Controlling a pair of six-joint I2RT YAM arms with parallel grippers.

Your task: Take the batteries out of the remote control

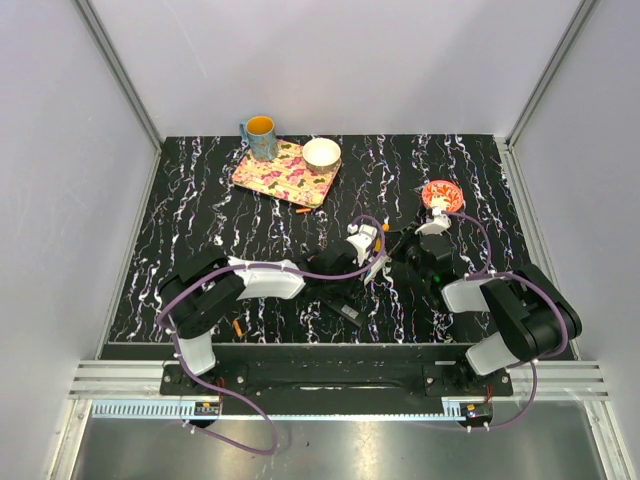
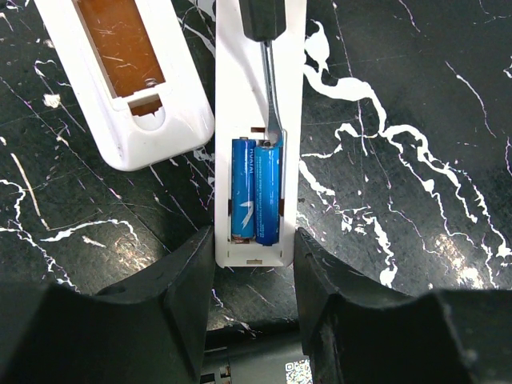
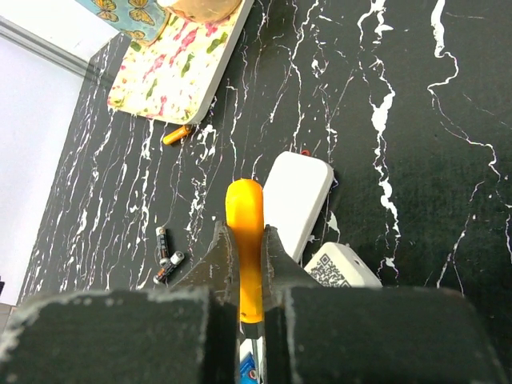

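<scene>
In the left wrist view the white remote control (image 2: 256, 88) lies with its battery bay open, and two blue batteries (image 2: 256, 192) sit side by side in it. My left gripper (image 2: 254, 238) is shut on the remote's near end, one finger on each side. My right gripper (image 3: 245, 232) is shut on an orange-handled tool (image 3: 245, 204). The tool's metal tip (image 2: 272, 120) rests at the far end of the right-hand battery. In the top view both grippers, left (image 1: 375, 258) and right (image 1: 410, 252), meet at the table's middle.
A second white shell (image 2: 120, 96) with a brown inside lies left of the remote. Loose batteries lie on the table (image 3: 178, 134) (image 3: 168, 256) (image 1: 237, 327). A flat black bar (image 1: 345, 310) lies near the front. A floral tray (image 1: 285, 172), mug (image 1: 260, 137), white bowl (image 1: 322, 153) and red bowl (image 1: 441, 194) stand at the back.
</scene>
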